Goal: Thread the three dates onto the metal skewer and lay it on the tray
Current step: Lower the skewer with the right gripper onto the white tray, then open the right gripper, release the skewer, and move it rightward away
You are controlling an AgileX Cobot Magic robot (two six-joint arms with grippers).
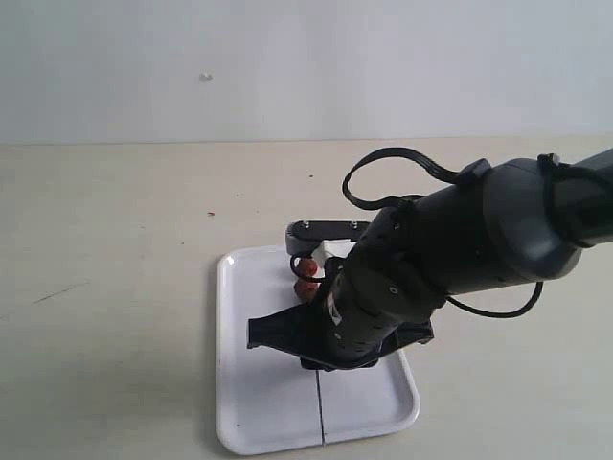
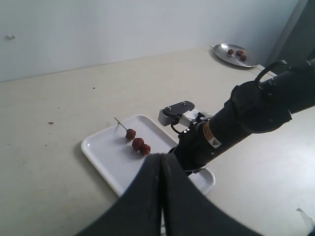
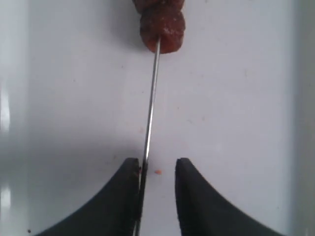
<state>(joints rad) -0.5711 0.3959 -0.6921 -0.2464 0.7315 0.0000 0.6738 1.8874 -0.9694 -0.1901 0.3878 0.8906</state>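
The 3 dark reddish-brown, wrinkled dates [image 2: 138,143] sit in a row on the thin grey metal skewer [image 3: 151,98]. The skewer lies lengthwise on the flat white rectangular plastic tray [image 2: 101,147]. The right gripper [image 3: 157,169] hangs low over the bare stretch of the skewer, its 2 black fingers standing apart with white tray showing between them. The rod runs along the inner edge of 1 finger, touching or just beside it, and the other finger is clear of it, so nothing is clamped. That posture suits letting go. Judging by it, the skewer rests on the tray under its own weight and the task looks nearly finished, though the gripper has yet to close again and shift the skewer a little further. The left gripper [image 2: 161,160] hovers well apart from the tray, its fingers pressed together on nothing, probably to keep out of the way.

Only the right wrist view shows the gap between the fingers, and of the dates it shows little beyond the nearest. The exterior view hides those fingers behind the bulky black right arm [image 1: 460,240]. It gives just a glimpse of the dates and of the skewer's bare end reaching toward the tray's rim. Only the left wrist view shows all 3 dates with the pointed tip beyond them. It also shows a round metal dish [image 2: 235,55] holding a few similar dark lumps, far off on the beige table [image 1: 115,240].
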